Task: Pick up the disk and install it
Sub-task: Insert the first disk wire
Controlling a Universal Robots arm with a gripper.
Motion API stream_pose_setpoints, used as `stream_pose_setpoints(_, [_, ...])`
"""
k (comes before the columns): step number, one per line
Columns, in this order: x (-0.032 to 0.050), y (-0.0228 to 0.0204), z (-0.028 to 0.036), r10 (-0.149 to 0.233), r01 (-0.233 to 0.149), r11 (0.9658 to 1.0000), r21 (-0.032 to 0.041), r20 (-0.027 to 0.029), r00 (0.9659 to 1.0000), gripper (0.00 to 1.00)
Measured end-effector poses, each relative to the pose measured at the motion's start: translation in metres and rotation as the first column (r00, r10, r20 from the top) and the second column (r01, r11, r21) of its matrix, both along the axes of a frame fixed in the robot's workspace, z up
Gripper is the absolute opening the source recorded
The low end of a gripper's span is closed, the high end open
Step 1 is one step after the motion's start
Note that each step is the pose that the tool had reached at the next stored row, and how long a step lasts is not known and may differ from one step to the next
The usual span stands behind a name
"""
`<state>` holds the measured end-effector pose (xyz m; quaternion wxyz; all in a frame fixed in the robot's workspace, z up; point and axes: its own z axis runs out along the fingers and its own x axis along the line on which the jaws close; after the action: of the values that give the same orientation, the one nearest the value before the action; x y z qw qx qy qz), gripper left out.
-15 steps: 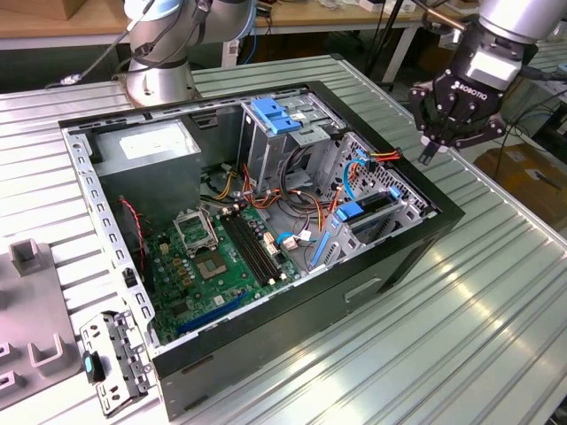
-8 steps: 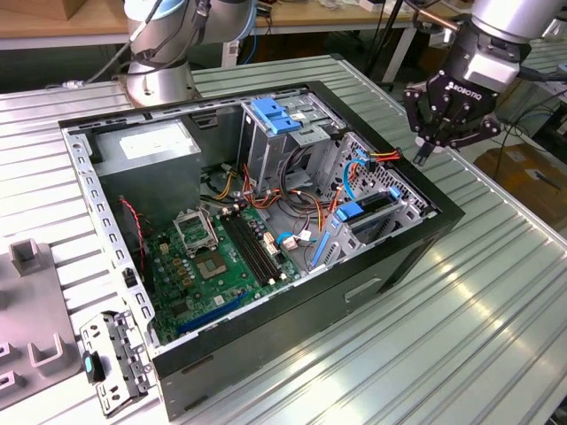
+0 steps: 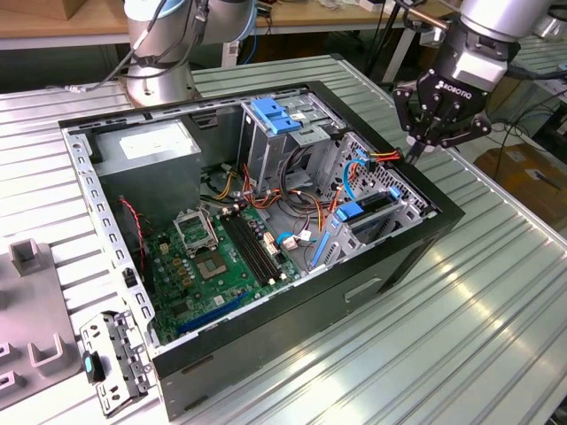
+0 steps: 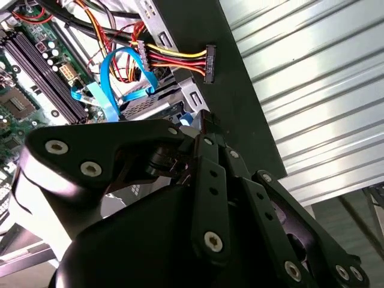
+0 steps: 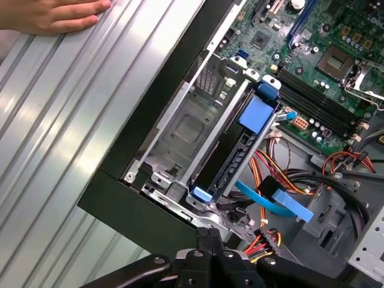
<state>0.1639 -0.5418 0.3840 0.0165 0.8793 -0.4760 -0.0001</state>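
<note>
1. The table (image 3: 496, 292) carries an open case (image 3: 390, 266) lying on its side, with the board (image 3: 221, 257) exposed.
2. In both wrist views a grey bay (image 5: 186, 126) sits in the case corner under the arm, with one slot bare.
3. The disk (image 5: 225, 162) stands on edge in the slot beside that bare one, between its blue rails. In the exterior view it (image 3: 370, 215) sits inside the case wall, so pick-up and placing look done.
4. The hand (image 3: 416, 150) hovers just above that corner, apart from the disk. It is clenched on nothing, its tips meeting in both wrist views (image 5: 207, 240).
5. A power plug (image 4: 210, 63) hangs loose over the case rim, and a blue ribbon (image 5: 282, 201) lies free near the disk. Neither seems joined to it.
6. Whether the disk is pushed fully home is hard to tell from these angles. It may still sit slightly proud, so seating could be what is left.
</note>
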Motion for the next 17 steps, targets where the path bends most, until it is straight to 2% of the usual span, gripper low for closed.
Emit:
stream_pose_setpoints(3, [0.0, 0.0001, -0.0009, 0.06, -0.06, 0.9982, 0.0001, 0.0, 0.9982, 0.11])
stream_pose_setpoints(4, [0.0, 0.0001, -0.0014, 0.092, -0.092, 0.9958, 0.0002, 0.0, 0.9958, 0.11])
stream_pose_setpoints(5, [0.0, 0.0015, -0.002, 0.104, -0.104, 0.9945, 0.0003, 0.0, 0.9945, 0.11])
stream_pose_setpoints(7, [-0.0001, 0.0085, -0.0027, 0.106, -0.106, 0.9944, 0.0003, 0.0001, 0.9944, 0.11])
stream_pose_setpoints(9, [0.0006, 0.0132, -0.0033, 0.111, -0.111, 0.9939, 0.0006, 0.0001, 0.9939, 0.11])
stream_pose_setpoints(13, [0.0042, 0.0166, -0.0053, 0.132, -0.132, 0.9912, 0.0008, 0.0001, 0.9912, 0.11])
stream_pose_setpoints(17, [0.0123, 0.0221, -0.0112, 0.151, -0.151, 0.9885, -0.0011, 0.0001, 0.9885, 0.11])
